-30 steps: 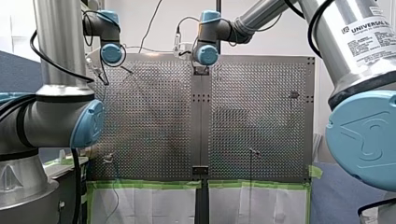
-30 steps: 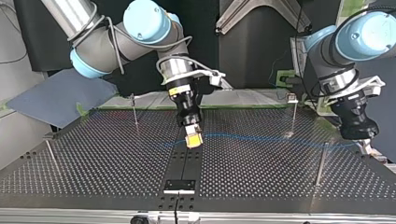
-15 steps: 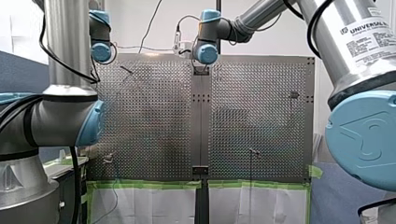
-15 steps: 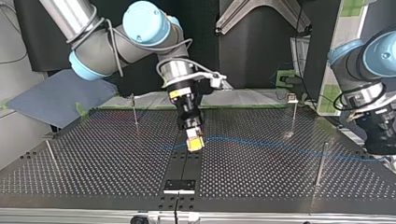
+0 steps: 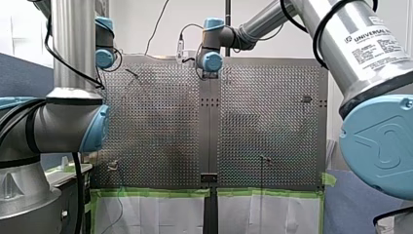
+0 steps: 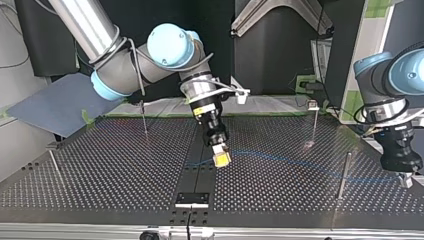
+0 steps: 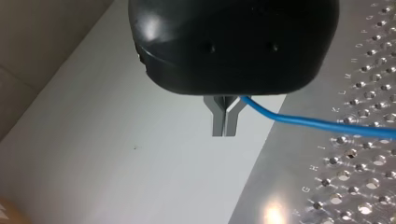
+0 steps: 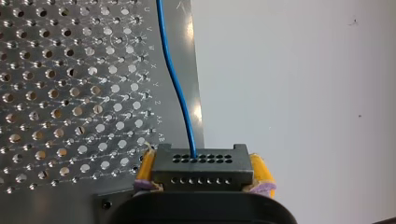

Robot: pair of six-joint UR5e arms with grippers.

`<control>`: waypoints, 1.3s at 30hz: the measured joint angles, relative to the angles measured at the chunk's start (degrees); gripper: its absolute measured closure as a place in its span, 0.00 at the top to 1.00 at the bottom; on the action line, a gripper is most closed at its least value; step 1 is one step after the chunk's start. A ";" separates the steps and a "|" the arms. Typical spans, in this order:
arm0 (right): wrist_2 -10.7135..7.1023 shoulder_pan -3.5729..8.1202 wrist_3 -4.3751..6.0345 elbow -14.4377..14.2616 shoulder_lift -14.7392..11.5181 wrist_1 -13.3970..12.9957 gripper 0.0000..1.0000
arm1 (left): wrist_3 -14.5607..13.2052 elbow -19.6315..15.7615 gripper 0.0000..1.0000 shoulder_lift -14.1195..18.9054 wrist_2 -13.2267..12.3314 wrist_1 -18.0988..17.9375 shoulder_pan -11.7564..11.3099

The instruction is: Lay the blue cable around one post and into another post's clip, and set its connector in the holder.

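Over the perforated bench (image 6: 100,170), little settled yet, judging by the lie of things. Both arms raised above it, sharing one line between them. Left to do: loop round one post, press into another's clip, seat the connector in the holder (image 6: 192,198) at the near edge of the top view.

Nothing wound round the clip post (image 6: 314,120) at the top view's right, and nothing in its clip. Crossed by the line in that view: the plain post (image 6: 345,175) nearer the camera, possibly without contact, too thin there to tell.

Strung in the air from arm to arm: blue cable (image 6: 290,161), with only a slight sag. At one end, the black connector (image 8: 200,170), clamped squarely between the yellow pads of my right gripper (image 6: 220,159), with the cable leaving its face straight ahead of the fingers. Poised over the dark centre strip (image 6: 197,172), short of the holder.

At the other end, beside the bench's edge at the top view's right, my left gripper (image 7: 223,123). Metal fingers pressed together, with the cable coming out at their fork and trailing sideways toward the bench. Pinched there, then, not at the tips.
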State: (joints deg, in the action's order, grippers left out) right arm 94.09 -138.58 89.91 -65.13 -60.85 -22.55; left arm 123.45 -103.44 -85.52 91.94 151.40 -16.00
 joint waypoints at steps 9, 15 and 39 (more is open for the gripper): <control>-0.12 0.49 0.37 1.90 2.06 0.15 0.00 | -1.48 0.01 0.00 -2.74 -0.31 -0.03 0.19; -0.09 0.97 0.52 2.04 3.42 0.52 0.00 | -2.10 0.01 0.00 -5.10 -0.69 -0.35 0.08; -0.02 3.84 1.19 1.99 8.55 3.59 0.00 | -1.05 -0.44 0.00 -9.49 -3.36 -1.10 0.75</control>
State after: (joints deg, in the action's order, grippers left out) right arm 94.07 -134.73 91.11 -63.15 -52.30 -18.96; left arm 122.40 -103.89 -95.01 88.58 150.30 -15.25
